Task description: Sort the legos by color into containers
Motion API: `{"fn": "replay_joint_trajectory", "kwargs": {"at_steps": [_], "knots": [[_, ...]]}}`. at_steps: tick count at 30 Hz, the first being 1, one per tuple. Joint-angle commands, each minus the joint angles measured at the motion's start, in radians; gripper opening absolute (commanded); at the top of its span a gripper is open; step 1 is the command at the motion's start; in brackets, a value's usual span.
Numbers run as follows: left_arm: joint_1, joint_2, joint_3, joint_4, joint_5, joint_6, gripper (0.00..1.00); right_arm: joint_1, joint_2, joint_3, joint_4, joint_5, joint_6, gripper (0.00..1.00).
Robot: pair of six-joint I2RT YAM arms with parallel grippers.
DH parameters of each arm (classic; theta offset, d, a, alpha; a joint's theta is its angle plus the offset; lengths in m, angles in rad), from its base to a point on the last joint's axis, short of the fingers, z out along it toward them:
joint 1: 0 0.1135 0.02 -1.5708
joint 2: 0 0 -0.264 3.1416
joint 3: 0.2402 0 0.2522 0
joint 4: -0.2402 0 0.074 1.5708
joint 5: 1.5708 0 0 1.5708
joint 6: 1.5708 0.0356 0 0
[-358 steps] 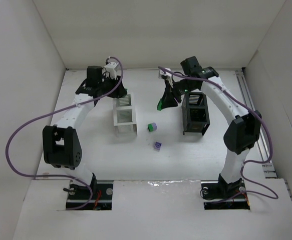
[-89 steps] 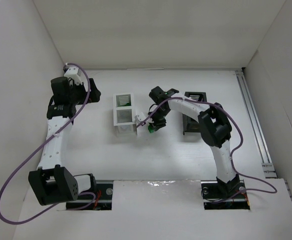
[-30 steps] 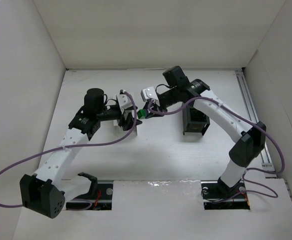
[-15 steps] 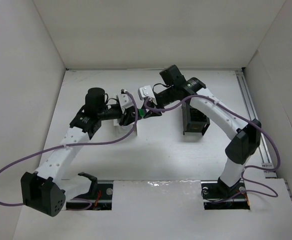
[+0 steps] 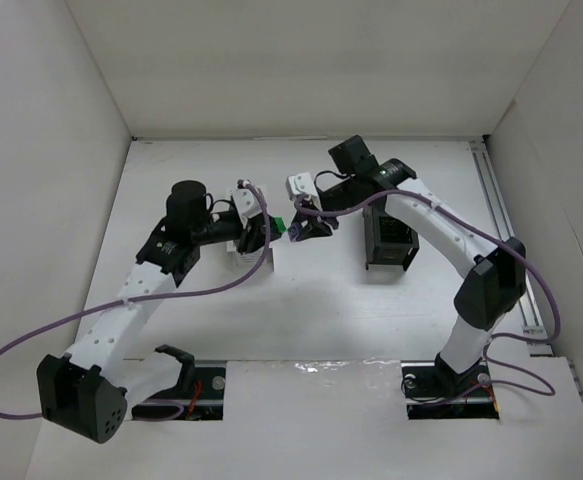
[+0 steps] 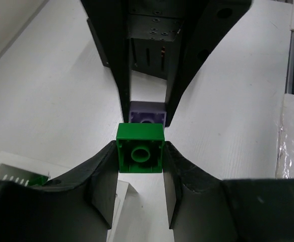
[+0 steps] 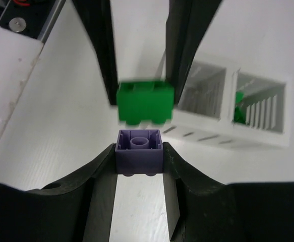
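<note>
My left gripper (image 5: 274, 226) (image 6: 140, 154) is shut on a green lego (image 6: 140, 147), also seen in the top view (image 5: 282, 225). My right gripper (image 5: 302, 229) (image 7: 139, 154) faces it tip to tip and is shut on a lavender-purple lego (image 7: 139, 150) (image 6: 147, 112). The two bricks are held above the table, very close together; the right wrist view shows the green lego (image 7: 145, 102) just beyond the purple one. The white container (image 7: 222, 132) (image 5: 252, 252) lies under the left gripper, with a green brick (image 7: 240, 108) in one compartment. The black container (image 5: 391, 238) stands to the right.
White walls enclose the table on the left, back and right. A metal rail (image 5: 511, 240) runs along the right edge. Purple cables trail from both arms. A corner of the white container (image 6: 20, 171) shows in the left wrist view.
The right gripper brought the stacked bricks up to the left gripper. Now each gripper holds one brick, and the right gripper has drawn slightly to the right.
</note>
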Motion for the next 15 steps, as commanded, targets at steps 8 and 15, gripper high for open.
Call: {"fn": "replay_joint_trajectory", "kwargs": {"at_steps": [8,15], "knots": [[0.049,-0.157,-0.05,0.113,-0.076,-0.099,0.0,-0.17,-0.09,-0.158,0.001,-0.016,0.068,0.0],[0.049,0.029,0.082,0.114,-0.359,-0.237,0.0,-0.142,-0.11,-0.191,0.098,0.045,0.139,0.0]]}}
